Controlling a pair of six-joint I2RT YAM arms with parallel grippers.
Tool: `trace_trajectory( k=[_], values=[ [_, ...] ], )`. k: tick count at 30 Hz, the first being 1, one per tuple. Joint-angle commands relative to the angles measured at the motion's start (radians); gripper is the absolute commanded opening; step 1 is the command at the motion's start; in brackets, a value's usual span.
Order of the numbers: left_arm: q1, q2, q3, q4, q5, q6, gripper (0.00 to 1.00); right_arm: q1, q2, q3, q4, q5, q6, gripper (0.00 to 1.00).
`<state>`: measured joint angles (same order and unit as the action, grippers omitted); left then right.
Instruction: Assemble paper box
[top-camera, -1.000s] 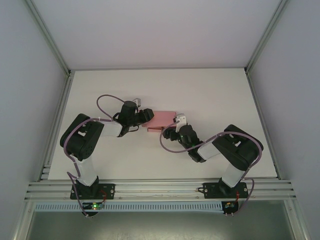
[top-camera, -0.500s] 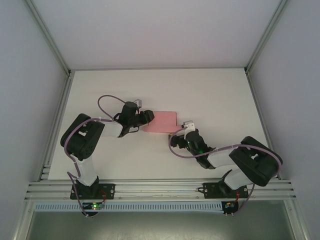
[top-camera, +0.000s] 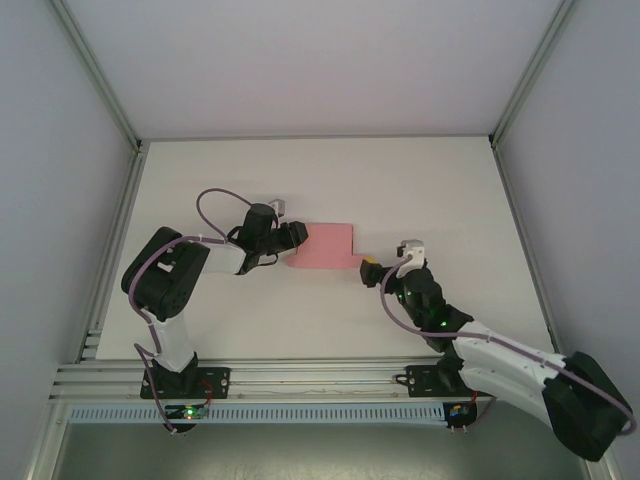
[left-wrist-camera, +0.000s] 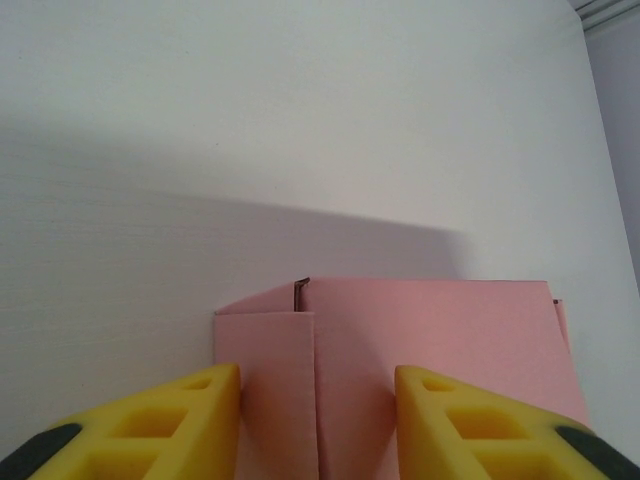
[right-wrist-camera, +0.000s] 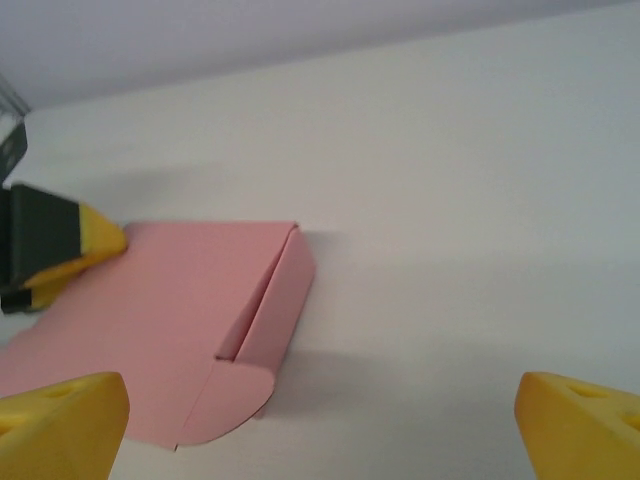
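The pink paper box (top-camera: 325, 245) lies flat on the white table, its folded side flap and rounded tab at its right end (right-wrist-camera: 255, 330). My left gripper (top-camera: 293, 238) is over the box's left end. In the left wrist view its yellow fingertips (left-wrist-camera: 318, 400) stand partly apart, and the pink card (left-wrist-camera: 440, 340) runs under and past both of them. I cannot tell whether they press on it. My right gripper (top-camera: 388, 258) stands wide open just right of the box, clear of it, with the box's rounded tab and bare table showing between its tips (right-wrist-camera: 320, 400).
Bare white tabletop (top-camera: 450, 190) stretches behind and to the right of the box. Aluminium posts and grey walls close in the sides. A metal rail (top-camera: 320, 378) carrying both arm bases runs along the near edge.
My right gripper has left the box's right end, opened wide and drawn back to the right. The box now lies flatter on the table. The left arm has barely moved.
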<state>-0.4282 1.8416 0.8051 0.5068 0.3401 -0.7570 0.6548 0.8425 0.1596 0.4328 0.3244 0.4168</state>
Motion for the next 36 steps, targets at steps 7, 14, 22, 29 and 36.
trace_trajectory(
  k=[7, 14, 22, 29, 36],
  values=[
    [-0.01, 0.05, -0.003, -0.107, 0.016, 0.045, 0.39, -0.097, 0.118, 0.165, -0.072, -0.159, -0.007, 0.98],
    [-0.009, 0.048, -0.009, -0.106, 0.013, 0.041, 0.39, -0.125, 0.559, 0.413, -0.073, -0.316, 0.023, 0.87],
    [-0.009, 0.048, -0.013, -0.097, 0.011, 0.032, 0.38, -0.19, 0.793, 0.509, -0.005, -0.522, 0.09, 0.68],
    [-0.007, 0.063, -0.004, -0.082, 0.04, 0.025, 0.37, -0.204, 0.881, 0.519, 0.012, -0.585, 0.116, 0.39],
    [0.001, 0.062, -0.024, -0.065, 0.044, 0.018, 0.32, -0.233, 0.881, 0.49, 0.086, -0.621, 0.154, 0.23]
  ],
)
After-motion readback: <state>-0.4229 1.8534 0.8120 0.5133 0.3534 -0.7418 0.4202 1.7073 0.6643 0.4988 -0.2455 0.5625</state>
